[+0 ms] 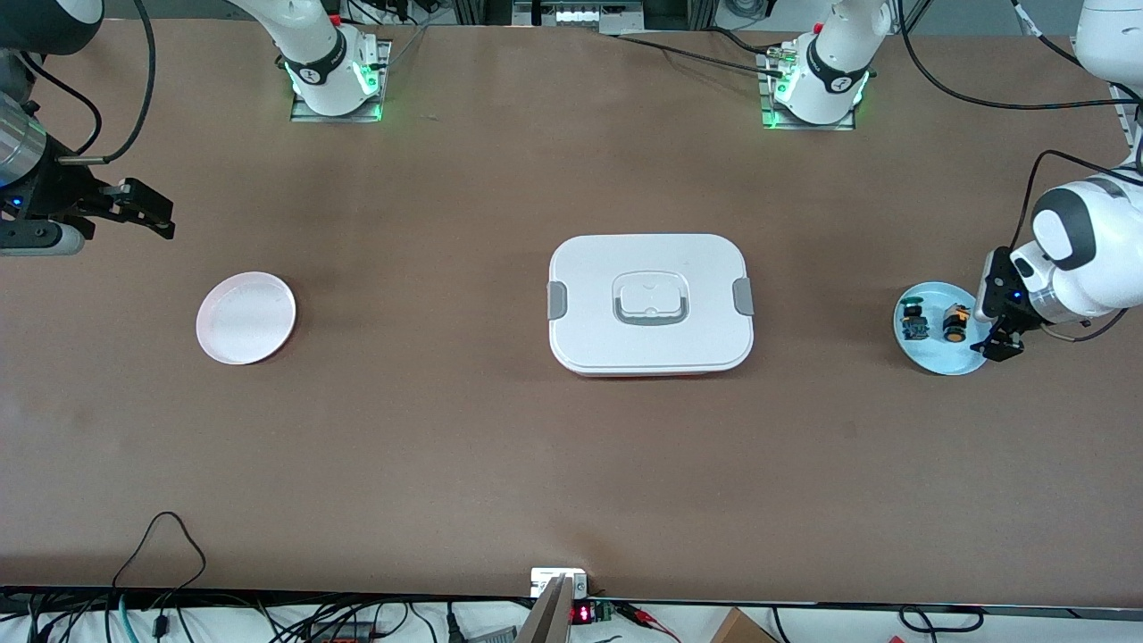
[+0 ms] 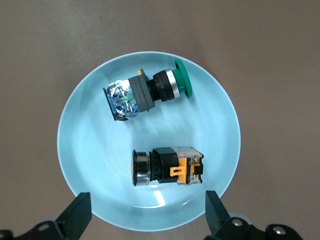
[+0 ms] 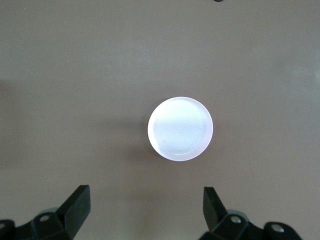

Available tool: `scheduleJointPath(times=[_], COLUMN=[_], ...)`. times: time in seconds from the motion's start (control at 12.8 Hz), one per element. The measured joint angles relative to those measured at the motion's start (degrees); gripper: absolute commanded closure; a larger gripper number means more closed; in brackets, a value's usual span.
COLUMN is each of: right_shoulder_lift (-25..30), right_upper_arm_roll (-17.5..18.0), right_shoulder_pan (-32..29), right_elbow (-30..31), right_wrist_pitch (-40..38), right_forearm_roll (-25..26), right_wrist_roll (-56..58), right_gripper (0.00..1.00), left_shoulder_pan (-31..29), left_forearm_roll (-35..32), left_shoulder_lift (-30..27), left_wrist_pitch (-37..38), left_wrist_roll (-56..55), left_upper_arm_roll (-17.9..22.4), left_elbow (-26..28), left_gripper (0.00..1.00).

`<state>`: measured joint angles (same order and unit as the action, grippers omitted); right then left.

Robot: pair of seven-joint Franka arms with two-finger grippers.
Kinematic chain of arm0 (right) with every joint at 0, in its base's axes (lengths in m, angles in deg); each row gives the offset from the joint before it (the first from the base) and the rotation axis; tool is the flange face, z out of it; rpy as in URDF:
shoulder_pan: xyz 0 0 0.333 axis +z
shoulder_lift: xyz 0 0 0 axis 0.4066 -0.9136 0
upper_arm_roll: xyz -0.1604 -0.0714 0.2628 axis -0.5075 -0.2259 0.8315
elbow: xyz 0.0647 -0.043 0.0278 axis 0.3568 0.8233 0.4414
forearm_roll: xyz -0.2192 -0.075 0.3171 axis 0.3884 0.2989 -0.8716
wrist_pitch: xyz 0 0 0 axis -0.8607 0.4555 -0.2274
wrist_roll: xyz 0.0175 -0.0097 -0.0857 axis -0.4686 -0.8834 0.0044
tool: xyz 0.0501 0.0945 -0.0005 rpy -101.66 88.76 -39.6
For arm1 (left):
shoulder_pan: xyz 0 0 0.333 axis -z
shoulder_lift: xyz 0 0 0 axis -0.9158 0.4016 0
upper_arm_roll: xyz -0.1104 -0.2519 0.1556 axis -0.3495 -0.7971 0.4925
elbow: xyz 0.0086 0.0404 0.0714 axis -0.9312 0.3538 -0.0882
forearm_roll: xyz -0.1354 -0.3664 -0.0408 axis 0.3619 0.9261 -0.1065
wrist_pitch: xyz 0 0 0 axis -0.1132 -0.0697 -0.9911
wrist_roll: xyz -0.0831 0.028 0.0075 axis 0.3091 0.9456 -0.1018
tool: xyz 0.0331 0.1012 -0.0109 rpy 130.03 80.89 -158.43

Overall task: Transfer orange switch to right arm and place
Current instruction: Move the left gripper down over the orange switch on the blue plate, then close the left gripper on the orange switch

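Orange switch (image 2: 167, 168) lies on the pale blue plate (image 2: 90, 150) directly under the left gripper (image 2: 147, 215), whose spread fingers hold nothing, while the right gripper (image 3: 145, 212), likewise wide apart and unloaded, hovers over the white plate (image 3: 180, 128).

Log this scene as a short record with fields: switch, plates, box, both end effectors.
orange switch: lying on its side on the blue plate, beside the green switch
pink plate: bare, toward the right arm's end
white box: lid on, mid-table
left end effector: open, over the blue plate's edge
right end effector: open, waiting above the table
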<state>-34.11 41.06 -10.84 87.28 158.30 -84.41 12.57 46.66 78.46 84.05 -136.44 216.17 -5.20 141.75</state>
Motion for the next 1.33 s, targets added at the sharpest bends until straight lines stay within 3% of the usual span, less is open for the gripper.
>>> scheduleJointPath(times=[0.23, 0.55, 1.09, 1.33], right_shoulder_lift=[-0.2, -1.9, -2.4, -2.3], right_upper_arm_roll=[0.0, 0.0, 0.0, 0.2], right_shoulder_pan=[0.0, 0.0, -0.3, -3.1], right_elbow=[0.0, 0.0, -0.8, -1.3], right_wrist_pitch=[-0.1, -0.1, -0.1, -0.1], right_forearm_roll=[0.0, 0.0, 0.0, -0.1], right_wrist_roll=[0.0, 0.0, -0.1, 0.0], right_gripper=[0.00, 0.00, 0.00, 0.00], left_shoulder_pan=[-2.9, -11.5, -12.5, -12.9], left_forearm_roll=[0.0, 0.0, 0.0, 0.0], left_shoulder_lift=[0.0, 0.3, 2.2, 2.4], left_wrist_pitch=[-4.7, -10.0, -12.7, -12.8], left_wrist_roll=[1.2, 3.4, 3.9, 3.9], left_upper_arm_roll=[-2.4, -9.6, -11.1, -11.2], left_elbow=[2.7, 6.0, 6.6, 6.6], left_gripper=[0.00, 0.00, 0.00, 0.00])
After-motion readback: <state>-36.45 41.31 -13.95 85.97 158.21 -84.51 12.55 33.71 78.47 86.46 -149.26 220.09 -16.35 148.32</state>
